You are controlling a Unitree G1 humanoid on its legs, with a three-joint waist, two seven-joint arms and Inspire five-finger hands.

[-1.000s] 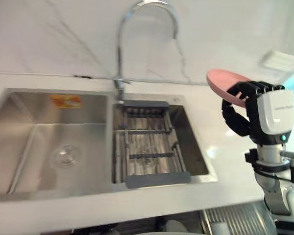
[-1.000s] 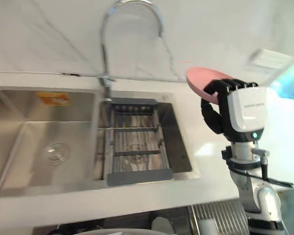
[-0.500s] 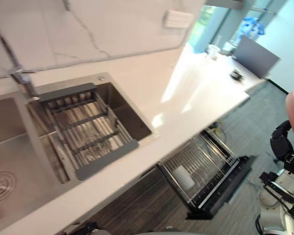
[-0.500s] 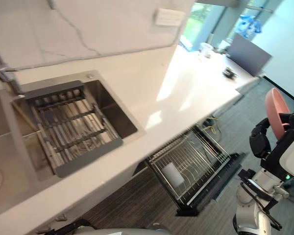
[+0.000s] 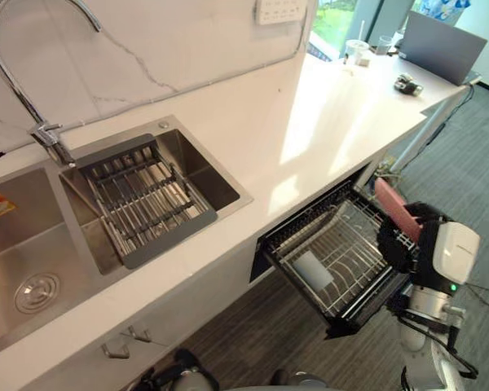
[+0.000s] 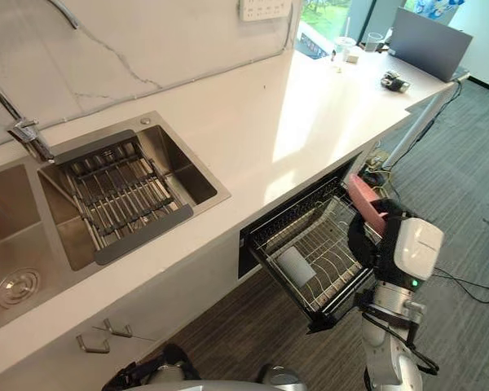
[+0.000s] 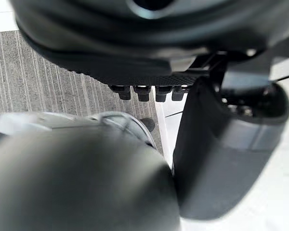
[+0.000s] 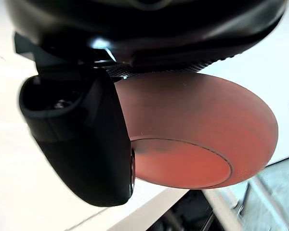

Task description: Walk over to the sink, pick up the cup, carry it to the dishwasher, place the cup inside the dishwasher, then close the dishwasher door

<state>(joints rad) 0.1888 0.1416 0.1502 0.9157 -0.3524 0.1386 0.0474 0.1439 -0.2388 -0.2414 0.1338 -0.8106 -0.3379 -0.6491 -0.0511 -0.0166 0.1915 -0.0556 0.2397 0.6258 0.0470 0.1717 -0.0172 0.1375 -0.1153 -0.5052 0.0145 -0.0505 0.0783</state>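
My right hand (image 5: pixel 409 244) is shut on a pink bowl (image 5: pixel 395 208), not a cup; it holds the bowl on edge. In the right wrist view the bowl's (image 8: pixel 192 139) underside faces the camera, with the thumb (image 8: pixel 82 144) pressed against its rim. The hand hovers at the right side of the pulled-out dishwasher rack (image 5: pixel 354 244), just above the wires. A white cup-like item (image 5: pixel 314 270) lies in the rack. My left hand (image 7: pixel 221 144) hangs over the grey floor, relaxed and holding nothing.
The open dishwasher (image 6: pixel 310 244) juts from under the white counter (image 5: pixel 310 138) into the carpeted aisle. A double steel sink (image 5: pixel 33 244) with a grey drain rack (image 5: pixel 143 199) and tall faucet (image 5: pixel 33 81) lies left. A laptop (image 5: pixel 440 37) and small items sit at the counter's far end.
The camera has swung from the sink to the dishwasher. My right hand has come down with the pink bowl from chest height to the rack's right side.
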